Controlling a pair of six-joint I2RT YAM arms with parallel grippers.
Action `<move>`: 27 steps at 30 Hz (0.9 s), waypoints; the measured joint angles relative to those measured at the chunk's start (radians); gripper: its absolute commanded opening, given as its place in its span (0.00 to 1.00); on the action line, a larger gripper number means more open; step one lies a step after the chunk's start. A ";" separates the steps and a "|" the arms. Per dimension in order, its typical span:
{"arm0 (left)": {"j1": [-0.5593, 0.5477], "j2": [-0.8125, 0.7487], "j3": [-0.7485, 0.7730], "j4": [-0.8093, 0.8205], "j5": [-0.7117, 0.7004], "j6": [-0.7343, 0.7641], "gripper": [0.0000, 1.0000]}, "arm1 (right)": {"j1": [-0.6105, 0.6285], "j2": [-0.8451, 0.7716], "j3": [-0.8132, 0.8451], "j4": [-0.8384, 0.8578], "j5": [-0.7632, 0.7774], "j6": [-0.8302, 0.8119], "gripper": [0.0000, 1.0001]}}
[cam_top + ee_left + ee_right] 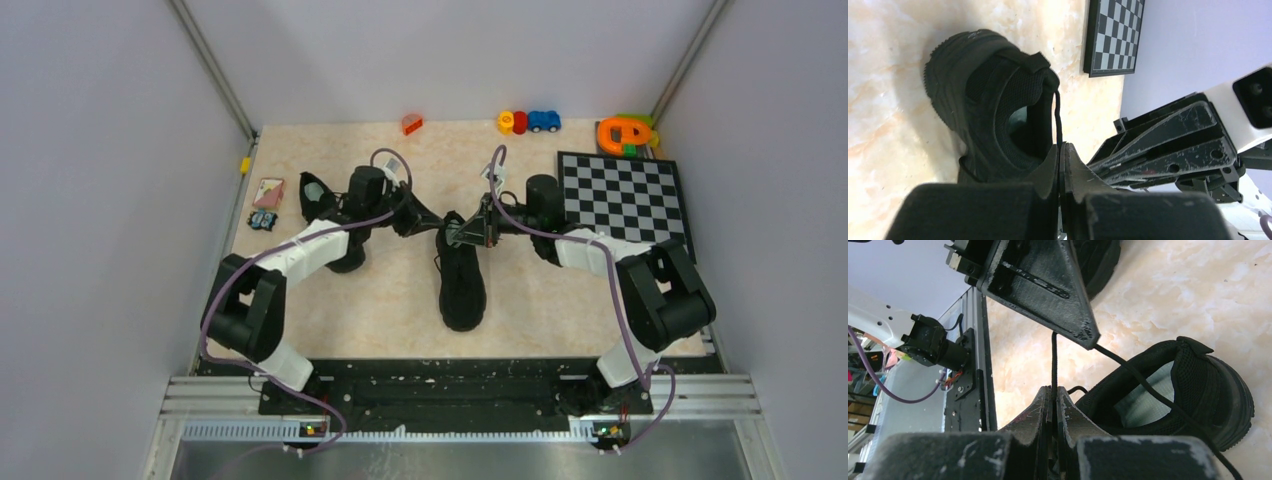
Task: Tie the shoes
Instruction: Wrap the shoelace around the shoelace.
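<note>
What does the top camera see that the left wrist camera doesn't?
Only the top view shows the second black lace-up sneaker on the left and the small blue toy car at the far edge. Only the left wrist view shows the thin black lace pinched between the left arm's black fingers. Both show the middle black sneaker and the black-and-white checkerboard.

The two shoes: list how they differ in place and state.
The middle shoe lies mostly in view; the left shoe is half hidden under the left arm. The middle shoe's laces are pinched in the left tool and right tool, both shut; no tool is at the left shoe. Both are black with pale insoles.
</note>
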 measured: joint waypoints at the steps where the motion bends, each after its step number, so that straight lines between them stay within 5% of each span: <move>1: 0.000 -0.016 -0.018 0.003 -0.014 0.000 0.00 | 0.000 0.000 0.000 0.000 0.000 0.000 0.00; 27: -0.012 -0.134 -0.165 0.108 -0.035 0.024 0.00 | -0.003 0.000 0.001 0.011 -0.034 0.074 0.00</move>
